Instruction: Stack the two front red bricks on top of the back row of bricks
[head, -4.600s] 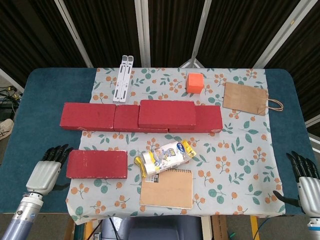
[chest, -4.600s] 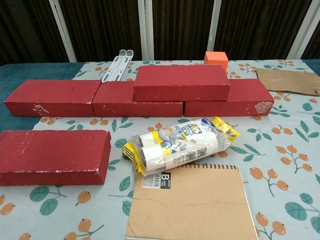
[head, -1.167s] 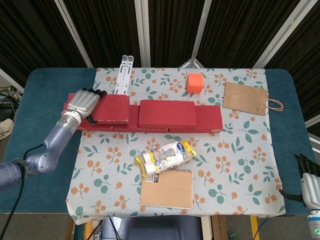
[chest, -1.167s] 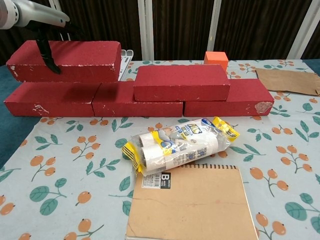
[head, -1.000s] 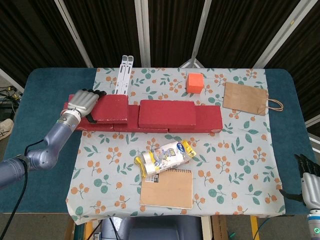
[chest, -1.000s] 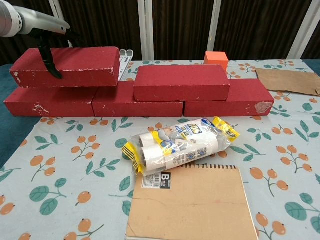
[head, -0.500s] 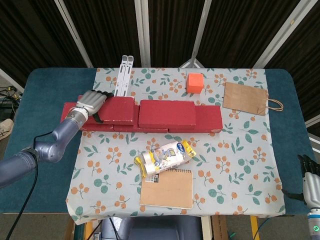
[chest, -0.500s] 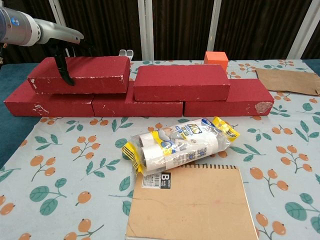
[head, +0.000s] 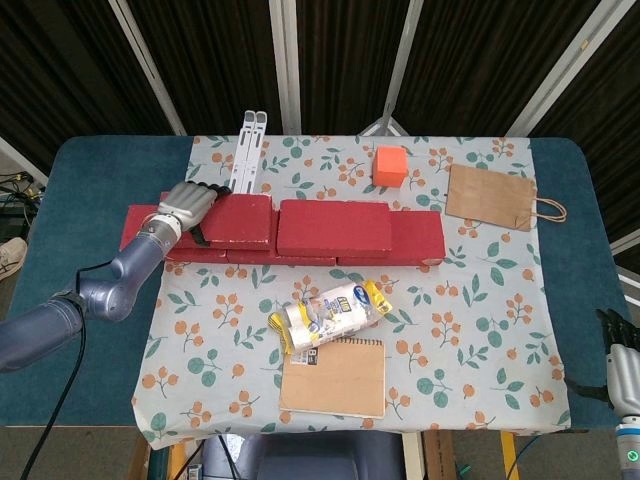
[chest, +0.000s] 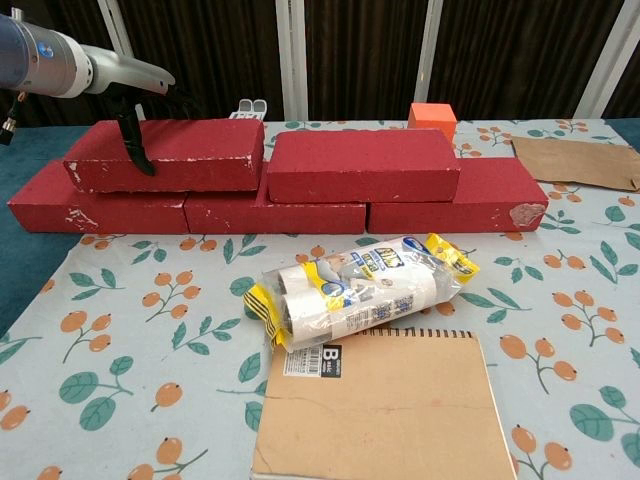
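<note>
Head view shows my left hand (head: 186, 207) gripping the left end of the second red brick (head: 232, 220), fingers over its far edge and thumb on the near face. That brick lies on the back row of bricks (head: 395, 240), long axis running left to right, in line with the first stacked brick (head: 333, 227), just beside it or touching. So the brick extends rightward from my palm. I judge that letting go means pulling away to the left. My right hand (head: 621, 358) is well apart, holding nothing, fingers loosely together.
</note>
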